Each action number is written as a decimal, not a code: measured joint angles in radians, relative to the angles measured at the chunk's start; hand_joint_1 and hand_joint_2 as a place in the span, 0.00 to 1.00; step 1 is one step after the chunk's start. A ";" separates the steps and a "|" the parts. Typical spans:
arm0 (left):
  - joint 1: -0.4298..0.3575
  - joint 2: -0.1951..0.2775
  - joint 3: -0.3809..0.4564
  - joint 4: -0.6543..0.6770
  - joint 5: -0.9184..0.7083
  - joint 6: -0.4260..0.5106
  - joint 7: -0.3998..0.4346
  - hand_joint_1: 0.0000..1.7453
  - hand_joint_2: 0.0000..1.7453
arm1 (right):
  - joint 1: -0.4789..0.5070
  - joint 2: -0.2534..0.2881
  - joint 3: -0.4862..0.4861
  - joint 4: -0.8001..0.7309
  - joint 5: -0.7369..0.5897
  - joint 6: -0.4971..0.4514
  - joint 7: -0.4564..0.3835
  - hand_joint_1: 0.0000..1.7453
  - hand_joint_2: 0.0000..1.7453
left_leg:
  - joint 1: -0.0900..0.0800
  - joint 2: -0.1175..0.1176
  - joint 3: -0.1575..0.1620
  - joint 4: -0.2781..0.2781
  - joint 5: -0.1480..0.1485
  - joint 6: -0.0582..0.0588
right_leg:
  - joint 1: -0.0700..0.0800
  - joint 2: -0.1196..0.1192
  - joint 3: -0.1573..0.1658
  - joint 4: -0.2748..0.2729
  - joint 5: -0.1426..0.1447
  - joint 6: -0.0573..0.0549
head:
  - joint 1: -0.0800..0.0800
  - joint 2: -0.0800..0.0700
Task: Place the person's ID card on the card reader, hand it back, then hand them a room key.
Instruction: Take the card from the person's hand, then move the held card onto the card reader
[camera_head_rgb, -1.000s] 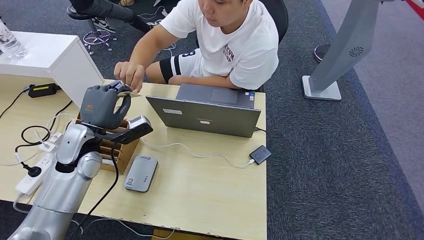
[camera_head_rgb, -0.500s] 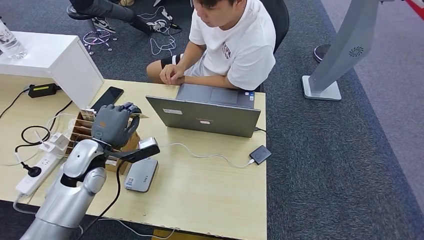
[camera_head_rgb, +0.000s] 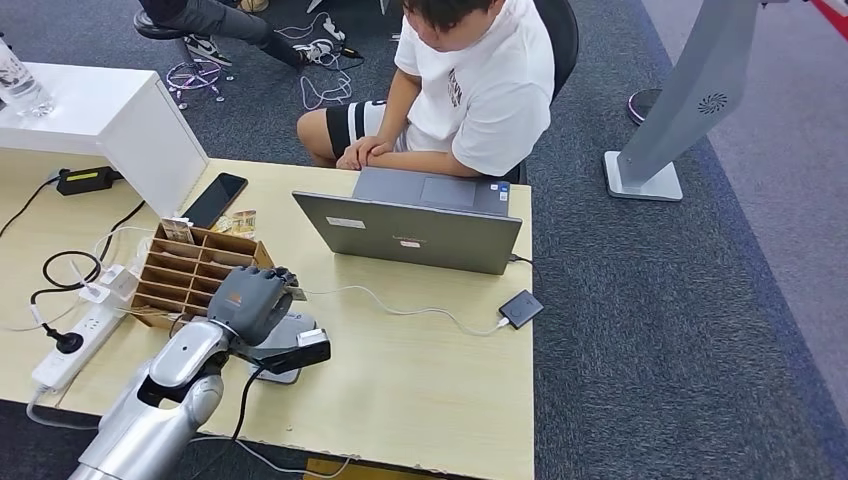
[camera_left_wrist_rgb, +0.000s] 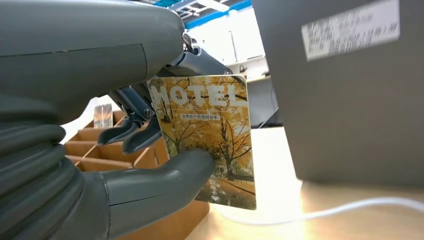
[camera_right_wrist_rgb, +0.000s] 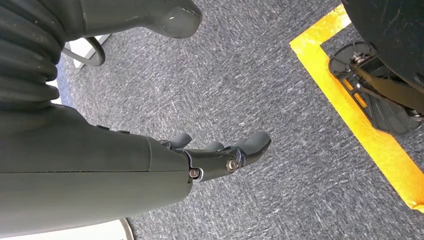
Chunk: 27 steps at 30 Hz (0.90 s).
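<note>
One card (camera_left_wrist_rgb: 205, 137), printed HOTEL, stands upright on its long axis, pinched by the left robot hand (camera_head_rgb: 250, 303).

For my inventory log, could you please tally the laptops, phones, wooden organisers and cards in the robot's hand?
Laptop: 1
Phone: 1
Wooden organiser: 1
Card held by the left hand: 1
Total: 4
</note>
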 joint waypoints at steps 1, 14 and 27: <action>0.000 0.001 -0.004 0.007 -0.002 -0.003 0.002 1.00 1.00 | 0.000 0.000 0.000 0.000 0.000 0.000 0.000 0.00 1.00 | 0.000 0.000 0.000 0.000 0.000 0.000 | 0.000 0.000 0.000 0.000 0.000 0.000 | 0.000 0.000; -0.016 0.017 -0.037 0.105 -0.002 -0.052 0.022 1.00 1.00 | -0.005 0.000 -0.002 -0.002 0.000 -0.003 0.021 0.00 1.00 | 0.000 0.000 0.000 0.000 0.000 0.000 | 0.000 0.000 0.000 0.000 0.000 0.000 | 0.000 0.000; -0.007 0.024 -0.043 0.112 0.014 -0.042 0.014 1.00 1.00 | -0.006 0.002 -0.015 -0.002 -0.004 -0.003 0.018 0.00 1.00 | 0.000 0.000 0.000 0.000 0.000 0.000 | 0.000 0.000 0.001 0.000 0.000 0.000 | 0.000 0.000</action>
